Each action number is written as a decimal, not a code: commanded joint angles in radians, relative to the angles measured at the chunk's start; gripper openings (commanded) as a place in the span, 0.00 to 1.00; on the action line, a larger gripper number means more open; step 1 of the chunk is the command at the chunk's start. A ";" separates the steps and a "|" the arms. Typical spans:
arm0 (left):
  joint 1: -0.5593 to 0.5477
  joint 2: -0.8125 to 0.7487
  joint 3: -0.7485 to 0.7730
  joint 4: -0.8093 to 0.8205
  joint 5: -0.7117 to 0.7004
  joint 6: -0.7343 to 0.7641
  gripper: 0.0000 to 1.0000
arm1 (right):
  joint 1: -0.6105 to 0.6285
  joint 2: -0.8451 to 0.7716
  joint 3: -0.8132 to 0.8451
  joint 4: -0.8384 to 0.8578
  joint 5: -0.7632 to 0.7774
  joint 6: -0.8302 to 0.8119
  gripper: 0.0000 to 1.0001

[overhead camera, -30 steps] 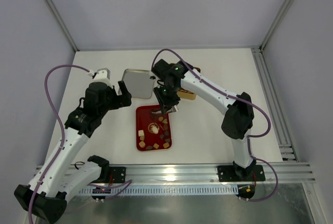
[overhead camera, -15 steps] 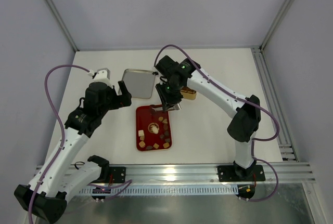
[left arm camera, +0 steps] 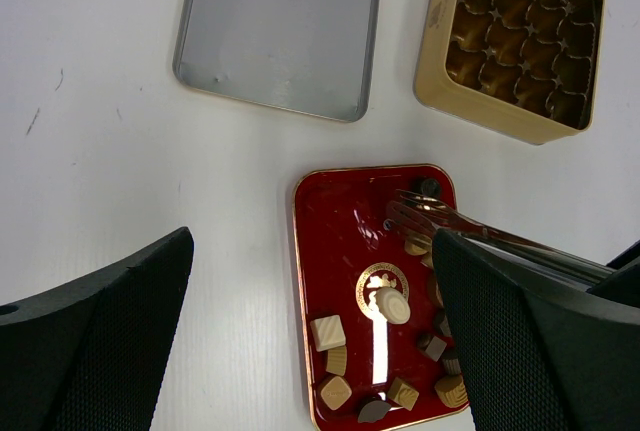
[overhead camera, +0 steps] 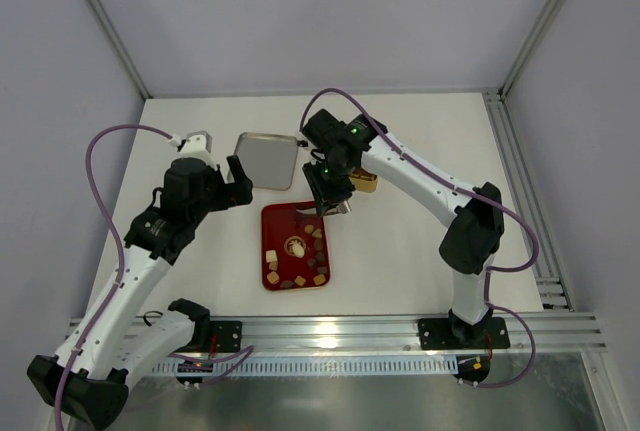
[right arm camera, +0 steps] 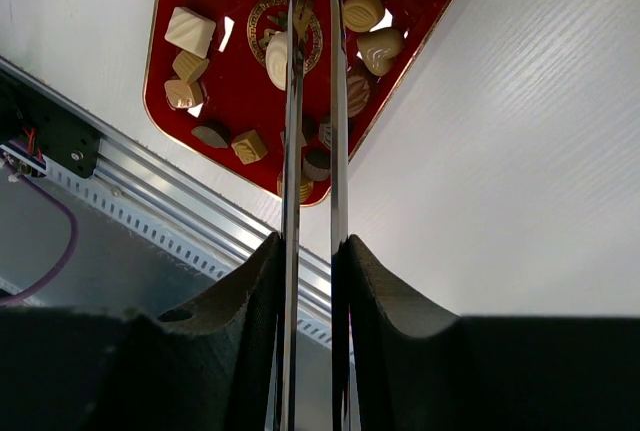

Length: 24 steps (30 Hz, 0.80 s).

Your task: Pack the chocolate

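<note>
Now, tongs [right arm camera: 335,151] over the tray [left arm camera: 330,251]
Our right gripper [right arm camera: 312,246] clamps the tongs, left gripper [left arm camera: 315,241] gapes wide; chocolate [left arm camera: 328,332] lies on the tray, and slick tips may flick a piece off its rim.

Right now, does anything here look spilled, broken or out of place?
Nothing stands out. The chocolate all lies on the red tray, none spilled; the gold tin sits upright, a grey metal tray flat beside it.

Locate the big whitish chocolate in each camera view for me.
Top external: whitish chocolate mid red tray, just below centre.
Left wrist: whitish chocolate lower right of centre, on the tray's emblem.
Right wrist: whitish chocolate at top centre, left of the tongs.
Shared landmark: red tray.
</note>
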 commanded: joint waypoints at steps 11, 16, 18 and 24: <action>0.001 -0.004 0.021 0.009 -0.015 0.010 1.00 | -0.023 -0.078 0.030 0.012 0.011 0.003 0.32; 0.001 -0.005 0.019 0.009 -0.015 0.008 1.00 | -0.051 -0.094 0.050 0.000 0.010 -0.002 0.32; 0.001 -0.005 0.021 0.011 -0.015 0.010 1.00 | -0.058 -0.095 0.065 -0.006 0.016 -0.005 0.32; 0.001 -0.002 0.021 0.012 -0.016 0.007 1.00 | -0.120 -0.101 0.124 -0.030 0.015 -0.018 0.32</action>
